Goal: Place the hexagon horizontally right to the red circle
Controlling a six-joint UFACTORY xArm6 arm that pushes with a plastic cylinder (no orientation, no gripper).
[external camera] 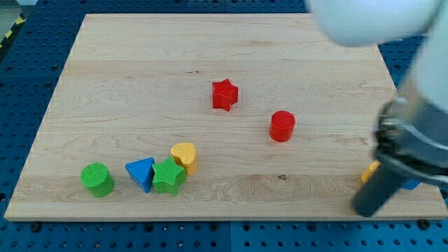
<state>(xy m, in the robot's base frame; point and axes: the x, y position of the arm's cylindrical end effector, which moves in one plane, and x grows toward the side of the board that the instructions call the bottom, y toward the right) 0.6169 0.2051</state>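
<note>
The red circle [282,126] stands right of the board's middle. A yellow-orange block [369,171] shows near the board's bottom right corner, mostly hidden behind my rod, so I cannot make out its shape. A bit of a blue block [411,185] shows just right of the rod. My tip [364,210] rests on the board close to the bottom edge, just below the yellow-orange block and well to the lower right of the red circle.
A red star [225,94] sits up and left of the red circle. At the bottom left lie a yellow heart [185,156], a green star [168,176], a blue triangle [142,172] and a green circle [96,179]. The arm's blurred white body [371,17] covers the top right.
</note>
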